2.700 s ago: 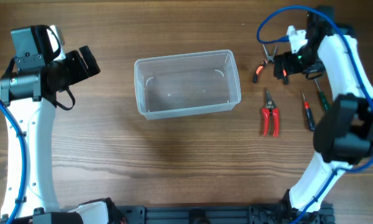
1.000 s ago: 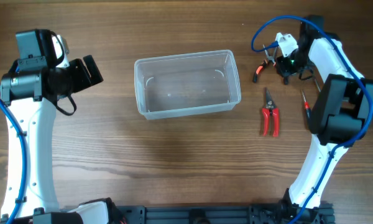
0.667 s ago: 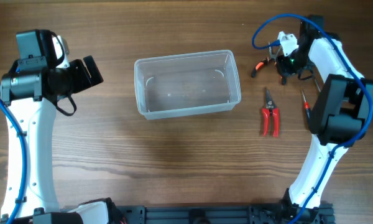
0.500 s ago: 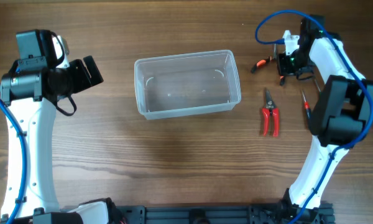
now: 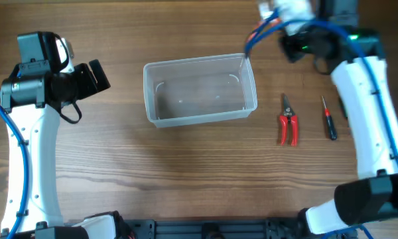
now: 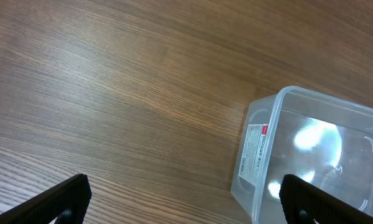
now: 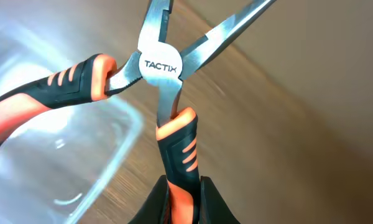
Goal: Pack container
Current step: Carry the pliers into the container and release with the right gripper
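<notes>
The container point(image 5: 199, 89), a clear plastic tub, stands empty mid-table; its corner also shows in the left wrist view point(image 6: 311, 155) and the right wrist view point(image 7: 121, 155). My right gripper point(image 7: 181, 199) is shut on one handle of the orange-and-black long-nose pliers point(image 7: 160, 65), whose handles and nose are spread apart. They hang in the air over the tub's far right corner. From overhead, the right gripper point(image 5: 265, 18) is raised high and blurred. My left gripper point(image 5: 96, 76) is open and holds nothing, to the left of the tub; the left wrist view shows its fingertips point(image 6: 68, 199) wide apart.
Red-handled cutters point(image 5: 288, 123) lie on the wooden table right of the tub. A red-handled screwdriver point(image 5: 328, 119) lies further right, partly beside the right arm. A blue cable loops off the right wrist near the tub's far right corner.
The right gripper closed on the pliers and lifted them off the table, then swung up and left to the tub's far right corner. The left arm stayed still.
</notes>
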Robot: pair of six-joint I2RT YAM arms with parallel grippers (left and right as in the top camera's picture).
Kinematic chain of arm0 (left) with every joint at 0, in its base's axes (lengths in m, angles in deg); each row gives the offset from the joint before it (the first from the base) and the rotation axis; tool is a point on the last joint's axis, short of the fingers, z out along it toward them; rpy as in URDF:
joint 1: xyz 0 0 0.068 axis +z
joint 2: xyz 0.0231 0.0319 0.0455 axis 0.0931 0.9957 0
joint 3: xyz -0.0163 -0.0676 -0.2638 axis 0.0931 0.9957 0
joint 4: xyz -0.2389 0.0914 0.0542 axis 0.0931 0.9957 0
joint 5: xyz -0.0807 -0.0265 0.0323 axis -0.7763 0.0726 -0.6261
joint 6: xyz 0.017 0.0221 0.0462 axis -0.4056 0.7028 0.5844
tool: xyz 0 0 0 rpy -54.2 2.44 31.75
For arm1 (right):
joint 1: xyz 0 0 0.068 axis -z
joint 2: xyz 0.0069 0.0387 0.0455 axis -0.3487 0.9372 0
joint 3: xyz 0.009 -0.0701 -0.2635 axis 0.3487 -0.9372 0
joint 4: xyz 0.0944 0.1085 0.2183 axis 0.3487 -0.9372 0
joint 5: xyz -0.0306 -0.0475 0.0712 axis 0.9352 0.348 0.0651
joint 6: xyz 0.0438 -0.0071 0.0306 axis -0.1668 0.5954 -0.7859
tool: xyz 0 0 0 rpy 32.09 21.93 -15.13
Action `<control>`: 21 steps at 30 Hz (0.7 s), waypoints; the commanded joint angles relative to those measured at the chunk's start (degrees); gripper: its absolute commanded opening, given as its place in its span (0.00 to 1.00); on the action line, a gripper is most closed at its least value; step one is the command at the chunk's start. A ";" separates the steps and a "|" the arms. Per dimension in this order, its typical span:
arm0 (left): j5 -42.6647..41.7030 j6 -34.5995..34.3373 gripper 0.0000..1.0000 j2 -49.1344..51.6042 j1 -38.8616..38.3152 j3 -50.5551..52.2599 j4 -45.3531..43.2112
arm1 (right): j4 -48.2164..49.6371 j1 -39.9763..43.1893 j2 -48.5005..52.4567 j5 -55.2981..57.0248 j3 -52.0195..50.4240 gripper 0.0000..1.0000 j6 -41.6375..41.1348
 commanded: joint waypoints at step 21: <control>-0.28 -0.72 1.00 0.00 -0.33 0.13 1.44 | 2.43 -20.61 25.62 -8.09 -0.07 0.04 25.09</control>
